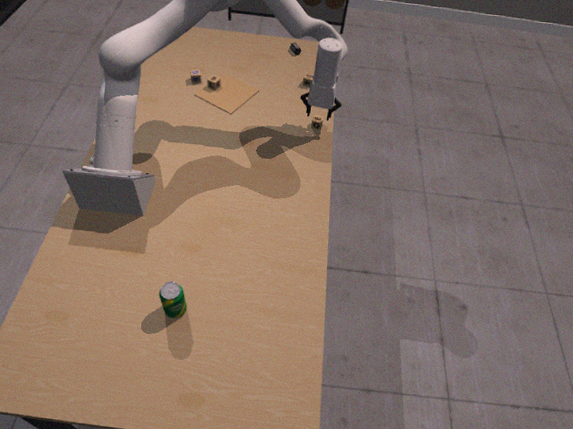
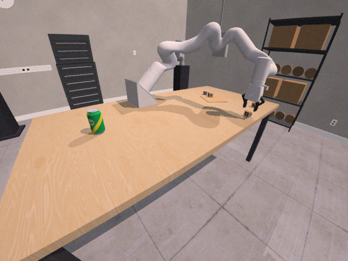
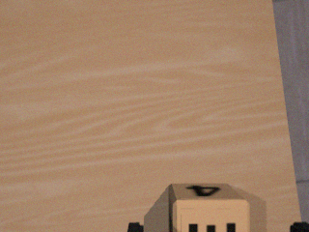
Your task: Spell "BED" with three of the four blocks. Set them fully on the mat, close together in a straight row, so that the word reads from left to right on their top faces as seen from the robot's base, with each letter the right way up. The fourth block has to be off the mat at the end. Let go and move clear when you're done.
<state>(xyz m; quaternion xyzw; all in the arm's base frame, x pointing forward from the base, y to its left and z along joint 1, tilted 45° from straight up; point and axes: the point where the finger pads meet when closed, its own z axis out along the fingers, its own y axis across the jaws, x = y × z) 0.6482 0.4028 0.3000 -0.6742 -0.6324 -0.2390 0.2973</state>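
One tan wooden block [image 1: 316,124] [image 2: 247,113] [image 3: 210,213] near the table's edge: a dark "Q"-like character on a side face; on the top face, three black bars of a letter, cut off by the wrist view's border. Lettering on the other tan blocks: too small to read.
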